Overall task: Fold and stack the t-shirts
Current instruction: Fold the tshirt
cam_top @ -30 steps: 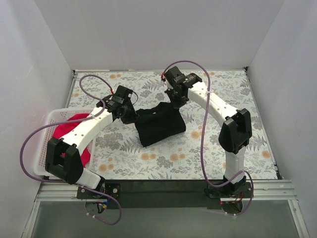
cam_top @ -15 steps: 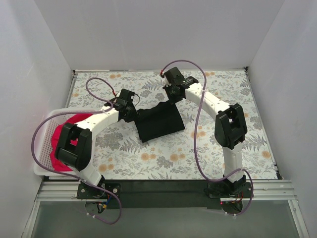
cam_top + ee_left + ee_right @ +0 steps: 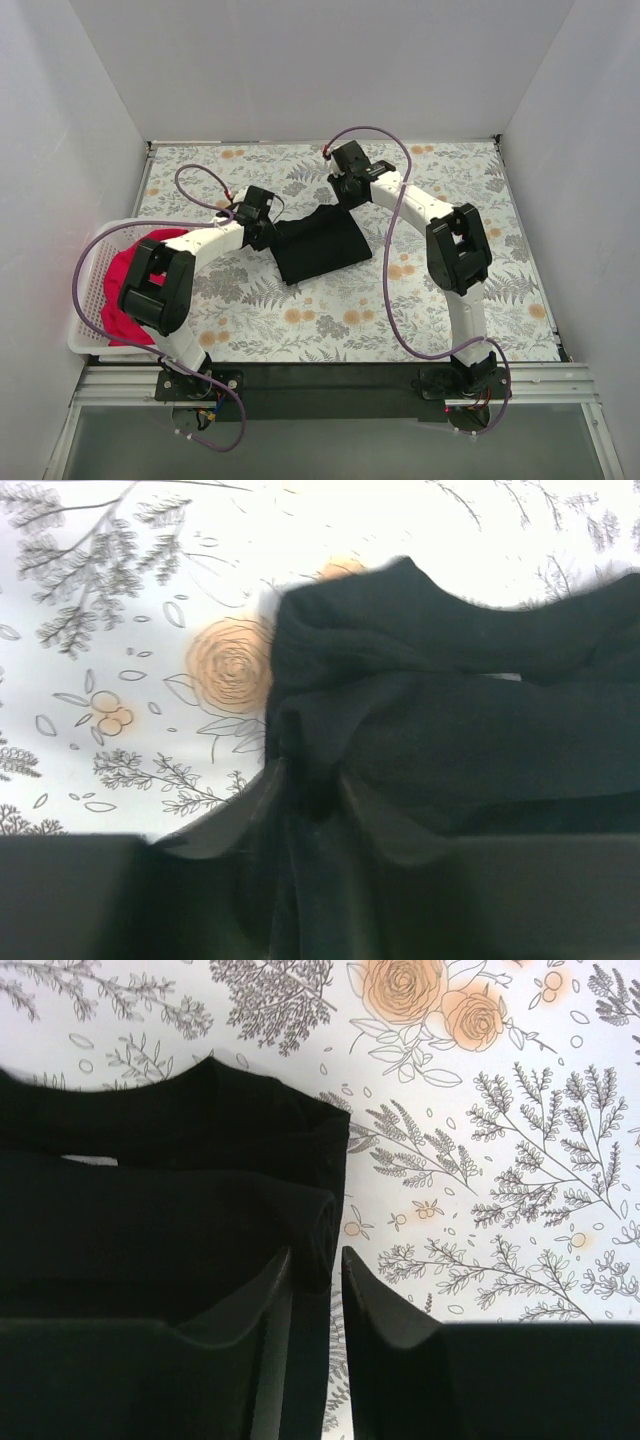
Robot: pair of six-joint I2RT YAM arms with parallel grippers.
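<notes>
The black t-shirt (image 3: 320, 245) lies folded on the flowered table, mid-scene. My left gripper (image 3: 268, 228) is at its far left corner and my right gripper (image 3: 345, 197) at its far right corner. In the left wrist view the left gripper (image 3: 315, 805) is opening at a bunched fold of the black t-shirt (image 3: 450, 720). In the right wrist view the right gripper (image 3: 315, 1260) is opening at a rolled edge of the black t-shirt (image 3: 160, 1220). A bit of its white neck label (image 3: 90, 1160) shows. The red-pink t-shirt (image 3: 125, 285) lies crumpled in the basket.
A white lattice basket (image 3: 82, 310) sits at the table's left edge, partly under the left arm. White walls close in the table at the back and on both sides. Purple cables loop above both arms.
Both grippers have carried the shirt's far edge down and a little farther away. The shirt now lies flatter. Both elbows have swung inward.
</notes>
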